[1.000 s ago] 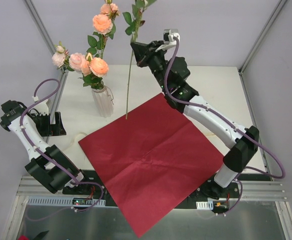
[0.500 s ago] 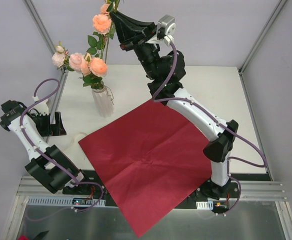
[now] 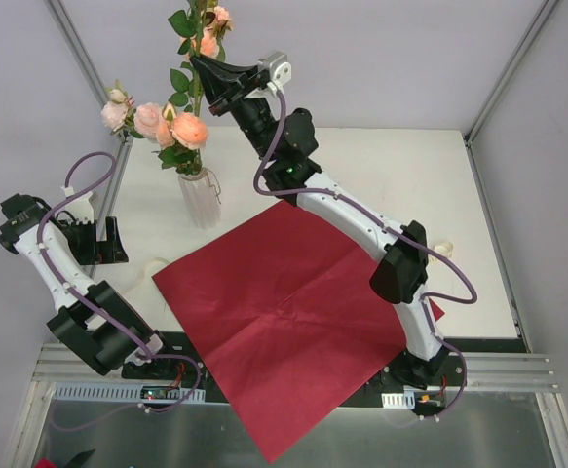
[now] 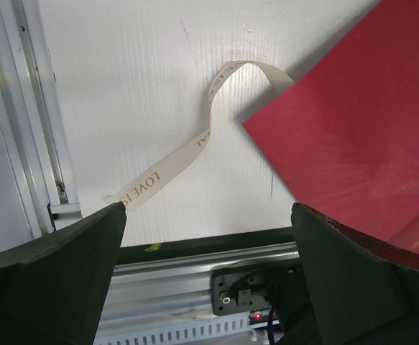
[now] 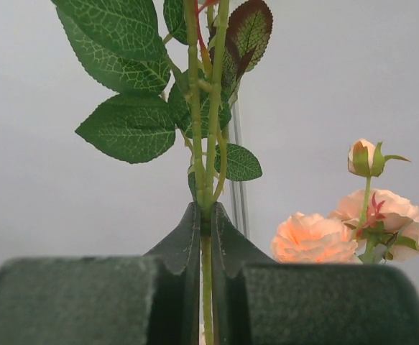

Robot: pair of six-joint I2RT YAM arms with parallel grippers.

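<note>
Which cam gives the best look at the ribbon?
Left wrist: the ribbon lies in plain view on the white table, lettering legible, one end meeting a corner of the red paper. Top external shows only a small pale loop by the paper's left corner. Right wrist misses it, showing just the right pincer shut on a flower stem.

Count: one white vase [image 3: 202, 200]; one red paper sheet [image 3: 293, 312]; one printed ribbon [image 4: 195, 147]; one separate leafy stem [image 5: 208, 144]; rose blooms [image 3: 191, 129], at least five, some partly hidden
</note>
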